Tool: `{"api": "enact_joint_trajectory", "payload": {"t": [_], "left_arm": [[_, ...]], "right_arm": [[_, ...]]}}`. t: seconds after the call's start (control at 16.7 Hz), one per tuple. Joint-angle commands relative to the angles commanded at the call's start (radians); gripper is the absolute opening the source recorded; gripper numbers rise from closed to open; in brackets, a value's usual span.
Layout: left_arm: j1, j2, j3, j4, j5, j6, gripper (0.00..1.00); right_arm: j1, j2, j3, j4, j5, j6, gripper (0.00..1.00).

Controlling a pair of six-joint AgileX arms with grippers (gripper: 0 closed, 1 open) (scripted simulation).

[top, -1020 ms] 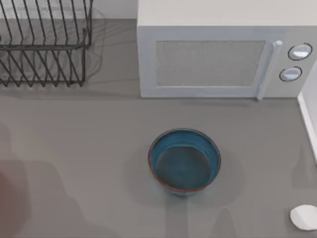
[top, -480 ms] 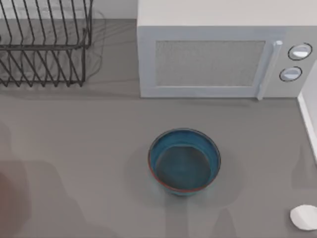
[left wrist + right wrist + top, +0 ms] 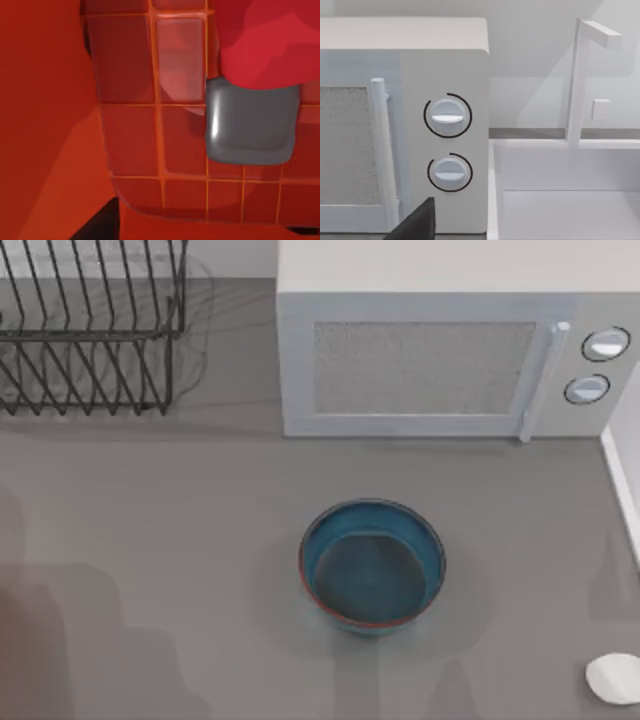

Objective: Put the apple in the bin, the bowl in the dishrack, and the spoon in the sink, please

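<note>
Grey worktop (image 3: 180,540), white wall behind. At the far left corner stands the dishrack (image 3: 90,330), black wire, bars upright and slanted, nothing in it. Left wrist view: the left gripper (image 3: 252,107) hangs over a red bin (image 3: 150,140) with a gridded floor; one grey block lies against the apple (image 3: 265,45), bright red, which is in the bin, not held. Along the far edge, right of the rack, sits a white microwave (image 3: 450,350) with a vertical handle (image 3: 540,380) and two round knobs. The bowl (image 3: 372,565), teal with a reddish rim, stands upright near the middle of the worktop, towards the near edge. The spoon (image 3: 614,678), white oval end, lies at the near right corner. Right wrist view: microwave knobs, then a white sink (image 3: 560,200) and a faucet (image 3: 582,80) beside it; the right gripper's state I cannot tell.
</note>
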State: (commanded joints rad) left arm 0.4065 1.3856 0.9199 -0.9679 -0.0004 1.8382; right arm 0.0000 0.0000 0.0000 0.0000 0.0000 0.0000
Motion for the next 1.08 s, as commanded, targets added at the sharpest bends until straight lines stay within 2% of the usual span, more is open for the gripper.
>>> {"api": "enact_joint_trajectory", "payload": {"t": [0.24, 0.78, 0.96, 1.08], "left_arm": [[-0.069, -0.255, -0.167, 0.170, -0.009, -0.353, 1.00], [-0.278, -0.983, -0.631, 0.681, 0.006, -1.377, 1.00], [-0.341, -1.187, -0.771, 0.823, 0.005, -1.626, 1.00], [-0.374, -1.290, -0.846, 0.897, 0.003, -1.739, 1.00]], "right_arm": [[0.000, 0.000, 0.000, 0.000, 0.000, 0.000, 1.00], [0.000, 0.000, 0.000, 0.000, 0.000, 0.000, 1.00], [0.000, 0.000, 0.000, 0.000, 0.000, 0.000, 1.00], [0.000, 0.000, 0.000, 0.000, 0.000, 0.000, 1.00]]}}
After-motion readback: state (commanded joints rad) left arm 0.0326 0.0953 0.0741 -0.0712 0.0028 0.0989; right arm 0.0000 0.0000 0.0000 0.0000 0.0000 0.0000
